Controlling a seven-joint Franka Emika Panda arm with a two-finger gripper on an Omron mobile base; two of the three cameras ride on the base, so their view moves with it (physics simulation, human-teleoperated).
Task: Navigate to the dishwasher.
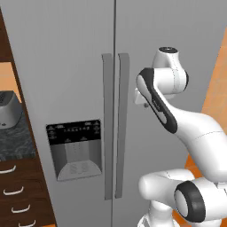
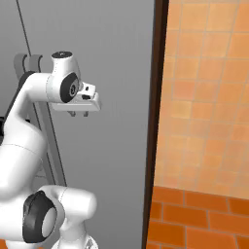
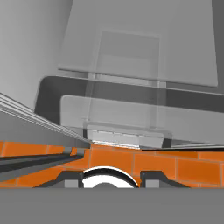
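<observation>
The dishwasher is out of view. Straight ahead stands a tall silver double-door fridge (image 1: 66, 66) with a dispenser (image 1: 75, 148) in its left door. My arm is folded up close to the fridge front. My gripper (image 2: 80, 115) hangs at about mid-height of the right door and points down. It is open, with nothing between its fingers. In the hand view the two dark fingertips (image 3: 70, 178) stand wide apart over the orange brick floor (image 3: 175, 168), with the fridge's lower front above them.
Two vertical fridge handles (image 1: 114, 126) run down the middle. On the left are dark wood drawers (image 1: 17, 195), a dark stone counter (image 1: 15, 142) and a grey appliance (image 1: 9, 108). A dark wood panel (image 2: 155, 121) borders the fridge's right side, then an orange tiled wall (image 2: 209, 97).
</observation>
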